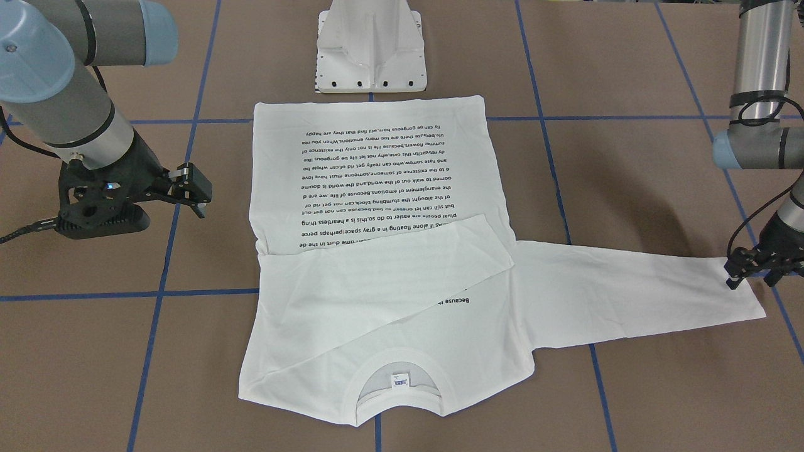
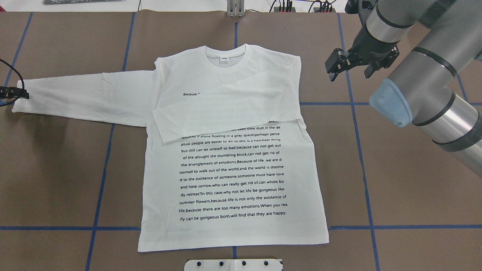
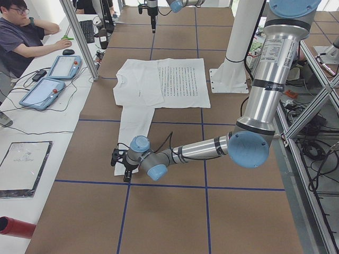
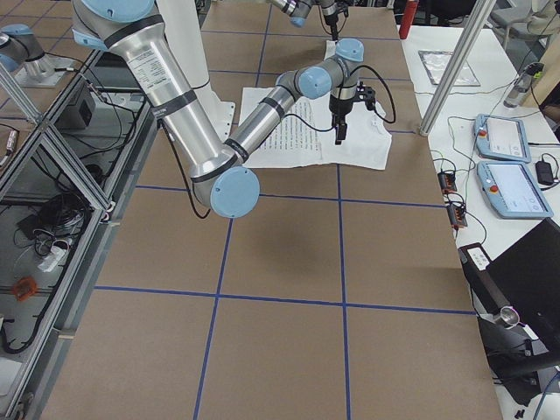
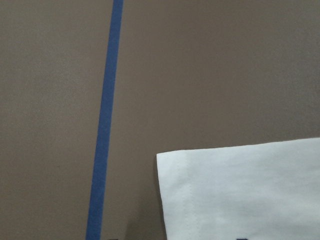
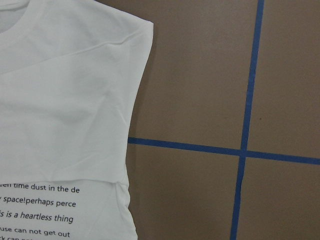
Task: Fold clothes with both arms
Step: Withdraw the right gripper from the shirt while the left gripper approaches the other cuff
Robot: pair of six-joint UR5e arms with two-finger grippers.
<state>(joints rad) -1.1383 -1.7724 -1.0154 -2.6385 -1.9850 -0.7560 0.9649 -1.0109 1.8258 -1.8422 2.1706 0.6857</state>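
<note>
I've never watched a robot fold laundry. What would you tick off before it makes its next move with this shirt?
1. T-shirt body lies flat, print side up: ok.
2. Folded sleeve rests across the chest: ok.
3. Outstretched sleeve lies straight and flat, not yet folded: ok.
4. Left gripper is at that sleeve's cuff: ok.
5. Left gripper actually has hold of the cuff: not yet.
6. Right gripper is open and off to the side of the shirt: ok.
</note>
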